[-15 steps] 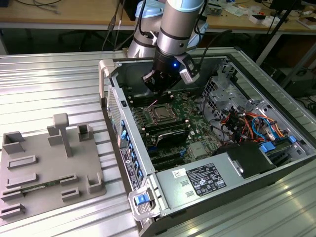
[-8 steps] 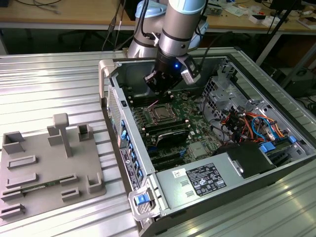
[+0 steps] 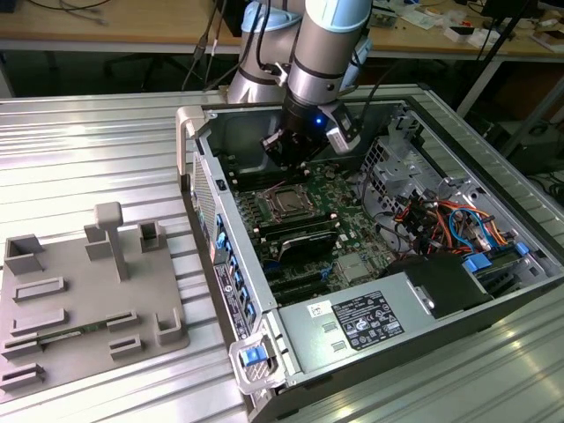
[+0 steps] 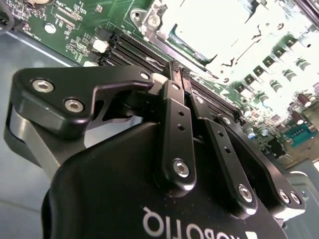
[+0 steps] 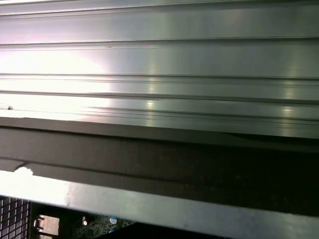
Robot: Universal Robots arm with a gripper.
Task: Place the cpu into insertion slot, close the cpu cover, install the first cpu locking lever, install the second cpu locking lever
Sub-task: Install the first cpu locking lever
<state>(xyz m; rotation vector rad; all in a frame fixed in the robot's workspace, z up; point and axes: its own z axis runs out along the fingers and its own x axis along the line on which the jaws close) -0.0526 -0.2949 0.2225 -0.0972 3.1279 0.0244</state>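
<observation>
Reaching down into the computer case [image 3: 352,328], the pincer [image 4: 178,72], closed tight, hangs near the cpu [image 3: 286,204].

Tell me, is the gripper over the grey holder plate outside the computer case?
No, in the exterior view the gripper hangs inside the open computer case, above the motherboard.

Arm [image 3: 328,40]: one, silver-grey tube segments with pale blue joint caps, coming down steeply from the top of the exterior view.
Wrist [image 3: 310,86]: grey, close to vertical, with a small blue light [image 3: 315,121] lit at its lower edge.
Gripper [image 3: 284,155]: black, two-fingered, pointing downward.
Fingers [image 4: 174,124]: in the second wrist view, drawn together side by side, tips meeting.
</observation>
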